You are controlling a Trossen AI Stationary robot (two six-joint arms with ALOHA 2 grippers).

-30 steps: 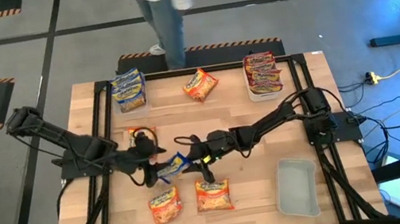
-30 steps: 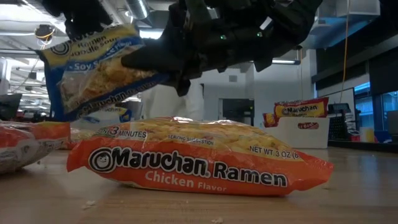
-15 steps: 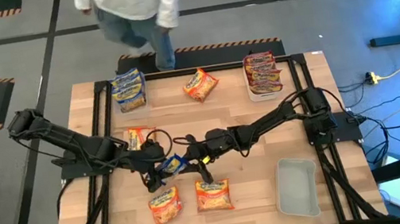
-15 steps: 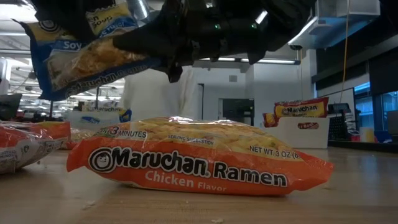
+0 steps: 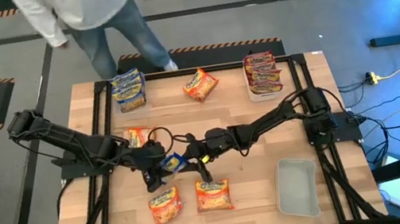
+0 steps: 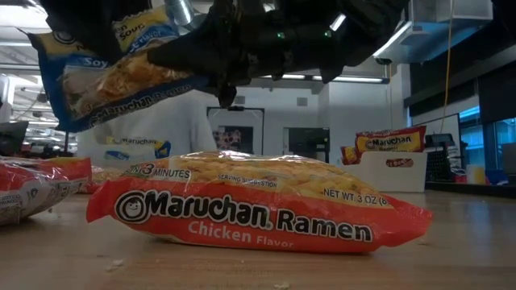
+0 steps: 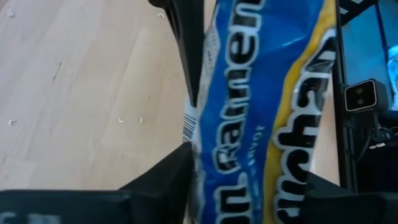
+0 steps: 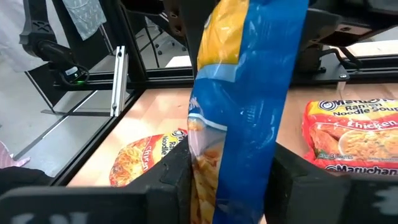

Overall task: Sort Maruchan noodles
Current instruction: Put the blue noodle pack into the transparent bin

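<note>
A blue-and-yellow Maruchan packet [image 5: 171,165] hangs in the air over the table's middle, between both grippers. My left gripper [image 5: 156,165] is closing on its left end and my right gripper [image 5: 190,160] is shut on its right end. The low view shows the packet [image 6: 113,80] tilted, high above an orange chicken packet [image 6: 258,213] that lies flat on the wood. Two orange packets [image 5: 164,206] [image 5: 213,196] lie near the front edge. Another lies at the left [image 5: 137,138], and one near the far edge [image 5: 200,85]. My left gripper is closing on the blue packet with its two fingers at the packet's left end [image 7: 208,162], coming slanting down from the table's left. The packet is clear of the table. My right gripper pinches the same packet's right end [image 8: 214,174] between its two fingers, coming from the table's right. The packet stands on edge between them.
A tub of blue packets [image 5: 129,89] stands at the far left and a tub of red packets [image 5: 262,74] at the far right. A clear tub with nothing in it [image 5: 296,187] sits near the right front. A person [image 5: 88,17] stands beyond the far edge.
The blue packet has risen a little higher above the orange packet, held by my right gripper, with my left now closing on it. My left gripper has shifted slightly toward the table's front edge. The person beyond the far edge has walked toward the left.
</note>
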